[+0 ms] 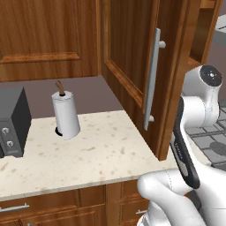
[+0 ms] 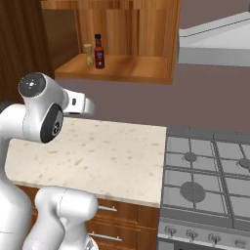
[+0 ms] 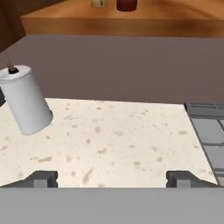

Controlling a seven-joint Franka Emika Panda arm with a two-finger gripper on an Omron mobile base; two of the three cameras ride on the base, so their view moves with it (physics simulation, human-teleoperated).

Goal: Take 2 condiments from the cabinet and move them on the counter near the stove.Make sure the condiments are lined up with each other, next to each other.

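The cabinet (image 2: 117, 68) stands open above the counter. On its shelf the two condiments stand side by side, the tan knob-topped shaker (image 2: 88, 53) left of the dark red bottle (image 2: 99, 51). In the hand view only their bases show, shaker (image 3: 98, 3) and bottle (image 3: 127, 4), at the top edge on the shelf. My gripper (image 3: 111, 179) is open, its fingertips (image 3: 42, 178) far apart with nothing between them. It hovers high over the beige speckled counter (image 3: 113, 140), at about the shelf's height. The stove (image 2: 210, 171) lies to the right of the counter.
The open cabinet door (image 1: 132, 57) with its silver bar handle (image 1: 152, 79) juts out over the counter (image 1: 101, 150). A white paper-towel roll (image 1: 66, 114) stands at the back left, and a black toaster (image 1: 13, 123) sits further left. Drawers (image 2: 127, 215) run below.
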